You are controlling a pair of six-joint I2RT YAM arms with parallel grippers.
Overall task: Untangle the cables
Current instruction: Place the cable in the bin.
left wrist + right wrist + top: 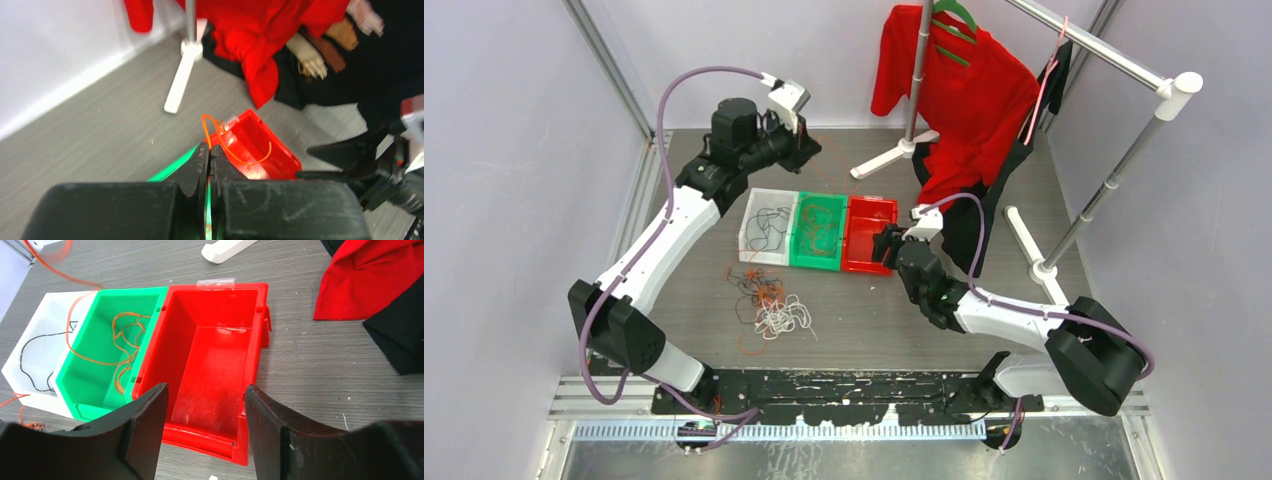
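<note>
Strand of orange wire is trailing from our left gripper, which is pinching it, toward the green bin; our right gripper is hovering spread; tangled cables are lying on our left.

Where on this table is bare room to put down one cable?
Bare: inside the red bin; the table between the cable pile and the right arm; the strip between the red bin and the clothes. Crowded: before the white bin, where the cable pile lies; the green bin holds orange cables.
</note>
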